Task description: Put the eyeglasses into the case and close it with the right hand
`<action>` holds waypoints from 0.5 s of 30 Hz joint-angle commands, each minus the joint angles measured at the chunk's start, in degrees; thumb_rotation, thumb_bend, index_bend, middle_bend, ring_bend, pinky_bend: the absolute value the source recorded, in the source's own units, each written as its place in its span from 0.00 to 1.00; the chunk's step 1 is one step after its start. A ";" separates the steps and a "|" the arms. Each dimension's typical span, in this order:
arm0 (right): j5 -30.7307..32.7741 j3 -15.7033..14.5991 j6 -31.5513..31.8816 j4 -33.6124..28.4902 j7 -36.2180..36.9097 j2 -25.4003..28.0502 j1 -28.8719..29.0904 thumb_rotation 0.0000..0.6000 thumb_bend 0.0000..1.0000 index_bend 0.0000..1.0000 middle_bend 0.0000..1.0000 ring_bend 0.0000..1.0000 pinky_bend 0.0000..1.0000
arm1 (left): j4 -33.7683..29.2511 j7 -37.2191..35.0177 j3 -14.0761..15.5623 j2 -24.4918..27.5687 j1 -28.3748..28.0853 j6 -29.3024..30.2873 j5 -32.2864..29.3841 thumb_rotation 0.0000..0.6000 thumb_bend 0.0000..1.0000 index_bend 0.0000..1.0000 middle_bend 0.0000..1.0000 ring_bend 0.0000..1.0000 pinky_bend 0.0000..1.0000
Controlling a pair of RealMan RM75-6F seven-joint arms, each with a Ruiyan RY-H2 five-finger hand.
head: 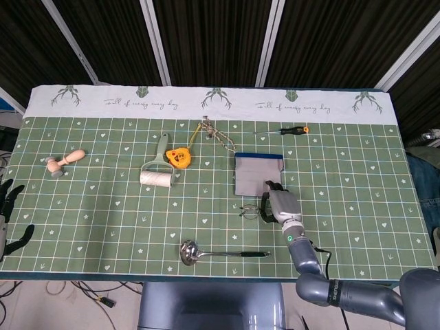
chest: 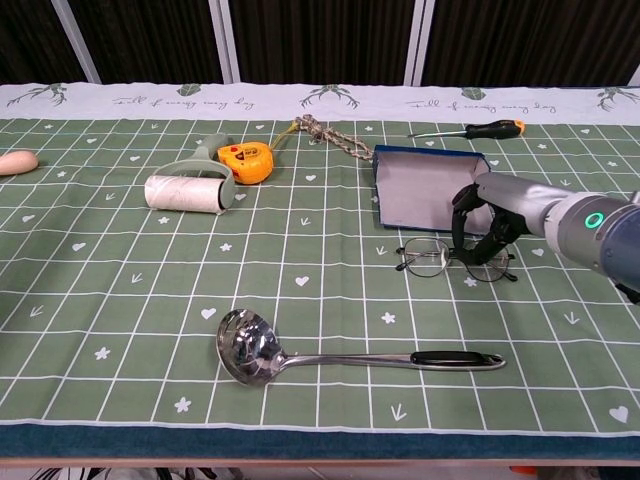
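The eyeglasses [chest: 432,262] [head: 249,210] have thin wire frames and lie on the green cloth just in front of the case. The case [chest: 420,190] [head: 256,177] is open, grey inside with a blue rim at its far edge. My right hand [chest: 487,222] [head: 280,205] comes in from the right and its dark fingers curl around the right lens side of the eyeglasses, gripping them low over the cloth. My left hand [head: 8,210] shows only at the far left edge of the head view, off the table, fingers apart and holding nothing.
A steel ladle [chest: 350,357] lies in front of the eyeglasses. A screwdriver [chest: 470,129] lies behind the case, and a knotted rope [chest: 325,132], a yellow tape measure [chest: 245,160] and a lint roller [chest: 185,190] lie to its left. A wooden mallet [head: 65,162] lies at far left.
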 commanded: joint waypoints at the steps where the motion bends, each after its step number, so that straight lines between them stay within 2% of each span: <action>1: -0.22 0.04 -0.13 -0.38 0.24 0.28 -0.07 1.00 0.53 0.67 0.13 0.11 0.23 | -0.02 -0.02 0.01 0.03 -0.01 -0.05 -0.02 1.00 0.32 0.08 0.00 0.00 0.00; 8: -1.16 0.71 -0.05 -1.75 1.24 1.37 -0.24 1.00 0.57 0.68 0.13 0.11 0.23 | -0.12 -0.25 0.04 0.12 0.05 0.05 0.10 1.00 0.32 0.08 0.00 0.00 0.00; 15: -3.39 3.16 -0.05 -4.63 2.64 5.02 0.17 1.00 0.57 0.68 0.13 0.11 0.23 | -0.40 -0.39 -0.02 0.24 0.04 -0.03 -0.08 1.00 0.32 0.08 0.00 0.00 0.00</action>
